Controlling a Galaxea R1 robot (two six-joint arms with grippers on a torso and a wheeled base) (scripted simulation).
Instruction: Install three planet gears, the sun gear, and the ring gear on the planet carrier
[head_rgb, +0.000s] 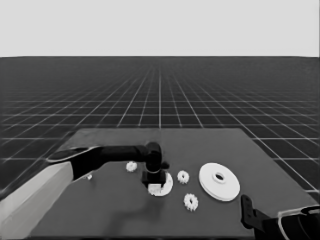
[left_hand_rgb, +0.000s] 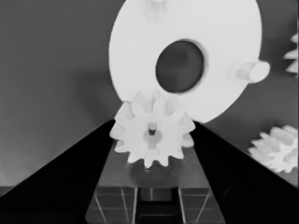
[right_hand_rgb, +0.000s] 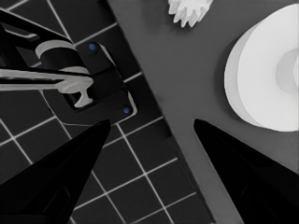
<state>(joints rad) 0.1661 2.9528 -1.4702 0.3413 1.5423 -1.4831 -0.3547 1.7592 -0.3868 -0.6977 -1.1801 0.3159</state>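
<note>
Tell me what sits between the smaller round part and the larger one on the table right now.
Two small gears lie on the table between the smaller round part and the larger round part, touching neither; the head view shows them.

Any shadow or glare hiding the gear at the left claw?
Head view: the left claw and its arm cover most of the gear; a faint shadow on the table hides no part. Left wrist view: no glare, the gear shows whole between the fingers, at the smaller round part's edge. Right wrist view: the right claw faces the table's corner.
</note>
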